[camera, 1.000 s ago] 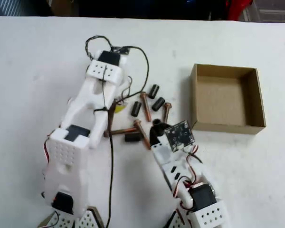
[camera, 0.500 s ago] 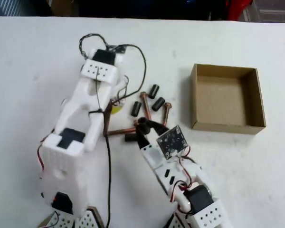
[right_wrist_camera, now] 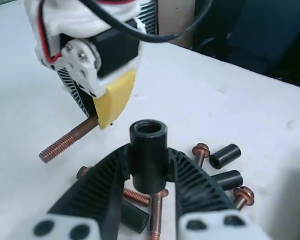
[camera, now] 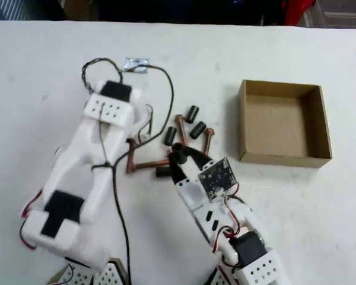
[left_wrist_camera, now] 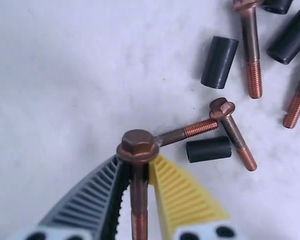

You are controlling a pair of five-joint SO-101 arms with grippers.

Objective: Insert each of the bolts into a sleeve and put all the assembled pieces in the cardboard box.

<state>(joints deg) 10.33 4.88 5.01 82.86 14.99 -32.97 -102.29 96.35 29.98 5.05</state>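
Note:
My left gripper [left_wrist_camera: 137,175] is shut on a copper bolt [left_wrist_camera: 136,150], gripped by the shank between the grey and yellow fingers. In the high view this bolt [camera: 130,157] hangs left of the parts pile. My right gripper [right_wrist_camera: 148,172] is shut on a black sleeve [right_wrist_camera: 148,150], held upright with its bore facing up; in the high view that sleeve [camera: 178,149] sits at the pile's near edge. The left gripper [right_wrist_camera: 101,107] and its bolt [right_wrist_camera: 67,142] hover well to the left of the sleeve. The cardboard box [camera: 279,159] stands empty at the right.
Loose black sleeves [camera: 192,113] [camera: 197,129] [camera: 170,135] [camera: 163,172] and copper bolts [camera: 181,129] [camera: 207,139] [camera: 153,165] lie between the arms. A black cable [camera: 166,89] loops behind the left arm. Bare white table surrounds the pile.
The left arm has swung left and back, carrying its bolt away from the pile. The right gripper has shifted left with the sleeve and now holds nearly still.

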